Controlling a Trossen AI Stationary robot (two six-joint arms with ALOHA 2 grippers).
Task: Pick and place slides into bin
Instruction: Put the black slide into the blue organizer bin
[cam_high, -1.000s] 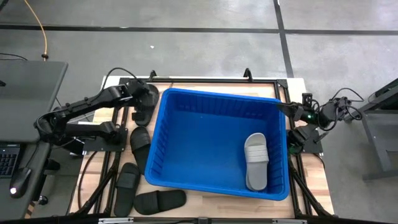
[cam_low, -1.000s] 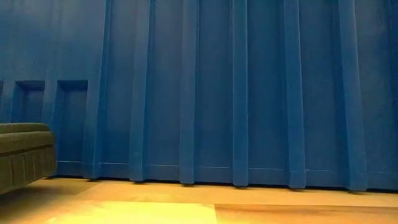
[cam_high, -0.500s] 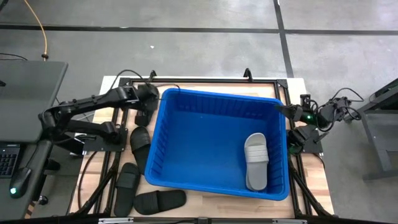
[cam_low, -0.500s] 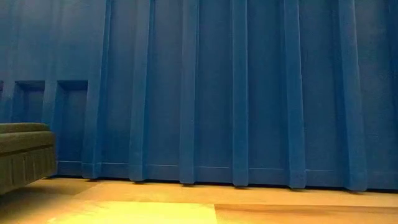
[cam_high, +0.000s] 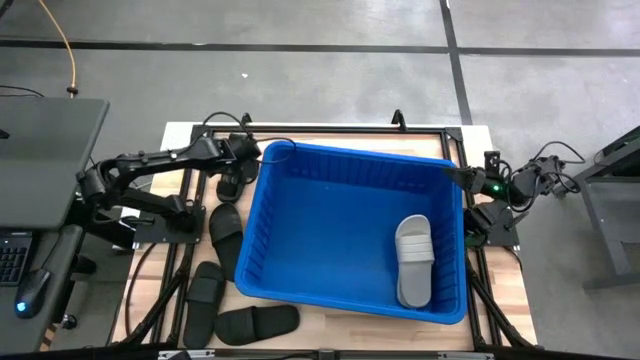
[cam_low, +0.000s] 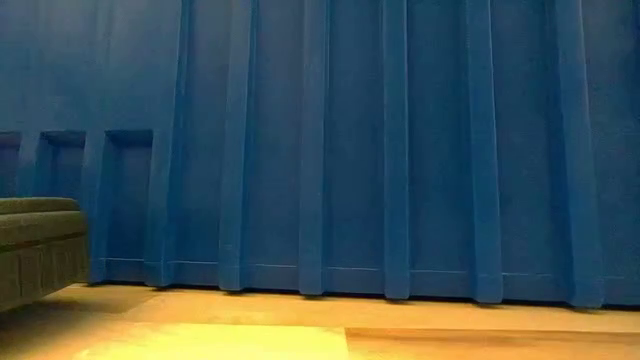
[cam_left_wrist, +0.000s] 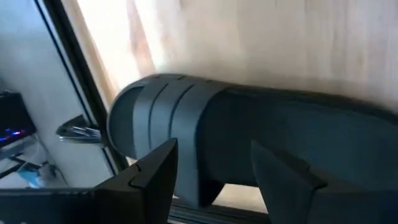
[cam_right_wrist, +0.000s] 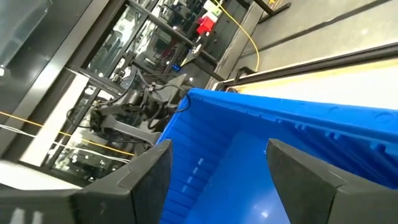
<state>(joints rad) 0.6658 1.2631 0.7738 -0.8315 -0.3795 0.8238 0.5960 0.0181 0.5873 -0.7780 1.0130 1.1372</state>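
One grey slide (cam_high: 414, 258) inside bin (cam_high: 300, 262)

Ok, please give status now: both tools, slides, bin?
Left tool open over a black slide. Right tool open at bin rim. One grey slide inside.

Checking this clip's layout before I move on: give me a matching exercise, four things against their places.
Things:
1. light grey slide
2. left end effector
3. right end effector
4. black slide, lying crosswise

Places:
A. bin's far-right rim
B. inside the bin
C. near-left table edge
D. outside the bin's far-left corner, over a black slide

Pairs: 1-B, 2-D, 3-A, 4-C
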